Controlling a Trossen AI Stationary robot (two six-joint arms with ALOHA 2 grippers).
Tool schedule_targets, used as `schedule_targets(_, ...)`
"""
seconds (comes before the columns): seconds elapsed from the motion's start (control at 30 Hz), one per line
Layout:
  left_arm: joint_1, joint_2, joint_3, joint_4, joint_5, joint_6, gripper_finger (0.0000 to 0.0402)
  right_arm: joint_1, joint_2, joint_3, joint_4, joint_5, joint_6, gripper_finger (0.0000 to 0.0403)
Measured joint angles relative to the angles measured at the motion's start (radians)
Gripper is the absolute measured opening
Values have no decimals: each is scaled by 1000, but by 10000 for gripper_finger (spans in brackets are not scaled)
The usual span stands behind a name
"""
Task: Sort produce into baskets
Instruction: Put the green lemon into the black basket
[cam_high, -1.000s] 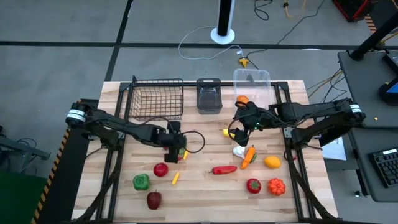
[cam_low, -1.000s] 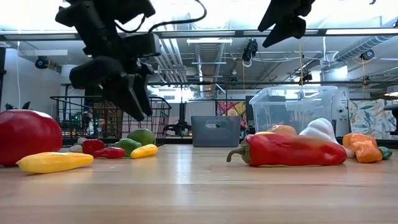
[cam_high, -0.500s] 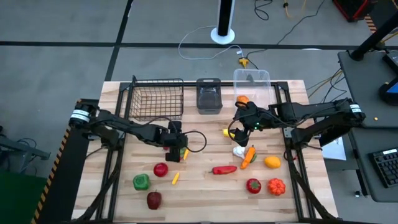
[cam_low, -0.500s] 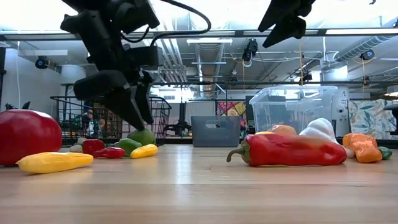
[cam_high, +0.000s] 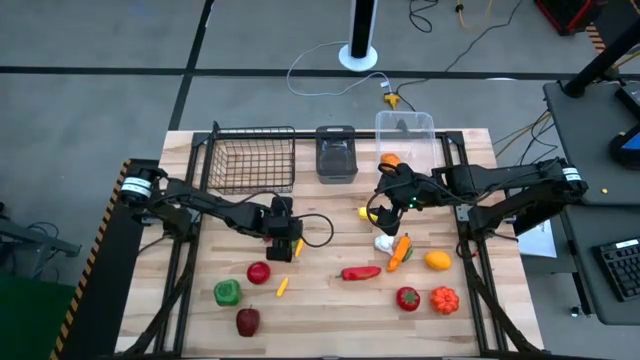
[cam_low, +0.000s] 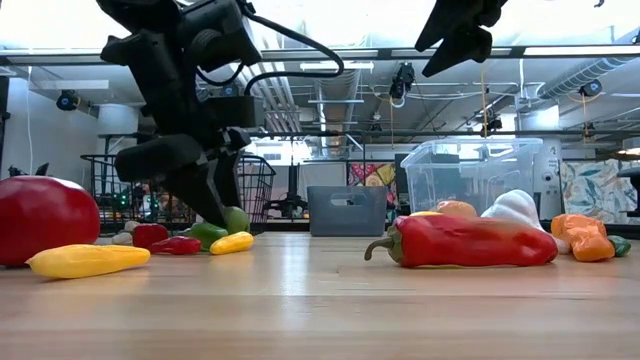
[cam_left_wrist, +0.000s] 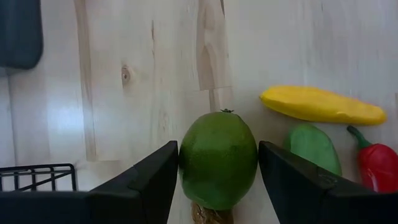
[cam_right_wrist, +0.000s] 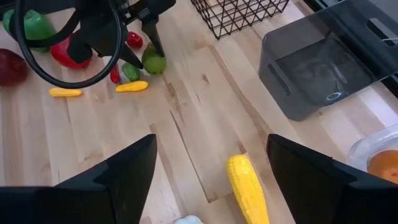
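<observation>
Lime bracketed by the left gripper on the table (cam_high: 330, 300).

At the far edge are seen the wire basket (cam_high: 251, 160), the grey bin (cam_high: 336, 153) and the clear tub (cam_high: 405, 131). The left gripper (cam_left_wrist: 217, 180) is lowered over a green lime (cam_left_wrist: 218, 160) near mid-table, one finger at each side, jaws parted and not seen pressing it. The right gripper (cam_high: 377, 211) is held open, empty, above the yellow produce (cam_right_wrist: 247, 188) by the tub. A red pepper (cam_low: 462, 242) is seen near the front.
</observation>
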Motion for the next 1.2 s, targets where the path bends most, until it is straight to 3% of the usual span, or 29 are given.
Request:
schedule_targets(0.53,0,0,-1,3,-2,-8,165,0,0,-2,2,0,0,293)
schedule_targets(0.9,-4,-2,-1,5,-1,-10,162,0,0,-2,3,0,0,290)
schedule_targets(1.2,-21,-90,35,-16,6,-24,162,0,0,-2,3,0,0,293)
